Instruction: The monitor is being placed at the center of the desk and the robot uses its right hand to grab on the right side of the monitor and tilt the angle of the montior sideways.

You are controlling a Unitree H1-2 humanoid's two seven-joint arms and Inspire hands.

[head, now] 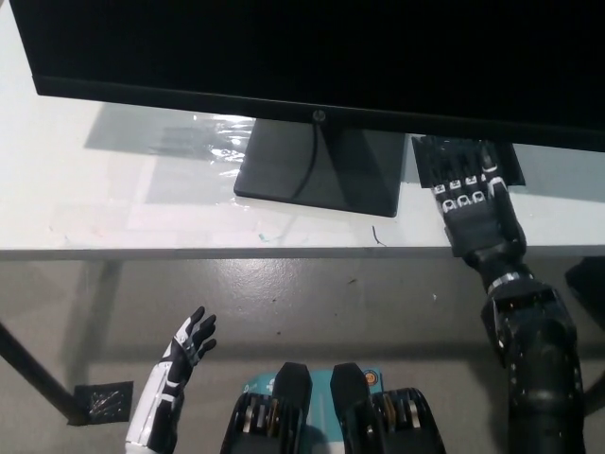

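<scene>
One right robot hand (470, 203) spread under monitor (312, 57) edge | grip right bezel firmly, swivel slowly | left robot hand (189, 342) open, idle.

A white desk (113, 203) stands on grey, perhaps concrete floor (312, 303); overhead light glares off it.

An office or lab: a monitor (312, 57) on a white desk (76, 199), bare concrete floor (312, 303).
</scene>
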